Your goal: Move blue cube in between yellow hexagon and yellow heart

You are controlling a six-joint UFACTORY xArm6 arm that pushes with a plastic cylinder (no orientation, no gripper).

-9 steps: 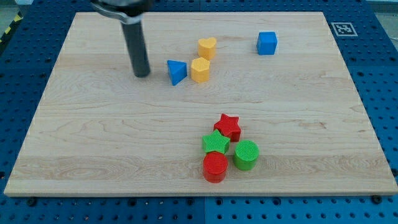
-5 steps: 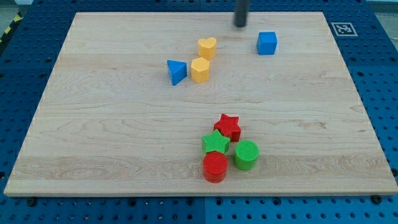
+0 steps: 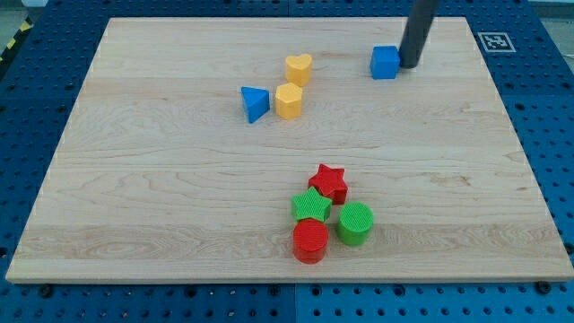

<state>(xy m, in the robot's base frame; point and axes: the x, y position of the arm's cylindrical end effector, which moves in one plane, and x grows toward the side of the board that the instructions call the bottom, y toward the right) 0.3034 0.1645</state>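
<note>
Blue cube (image 3: 385,62) near view's top, well right of yellow heart (image 3: 299,68) and yellow hexagon (image 3: 289,101). My tip (image 3: 410,64) against cube's right side; no pincer, nothing held. Risk: heart and hexagon nearly touching; off-centre push likely scatters both.

We get one view only, so no overlap to report. It looks down at a slant from above the view's bottom edge of the wooden board (image 3: 179,179), facing the board's far edge. It sits far enough back for almost all the board to fit, with blue perforated table (image 3: 547,135) on every side. Far corner marker (image 3: 495,40) shows at upper right.
</note>
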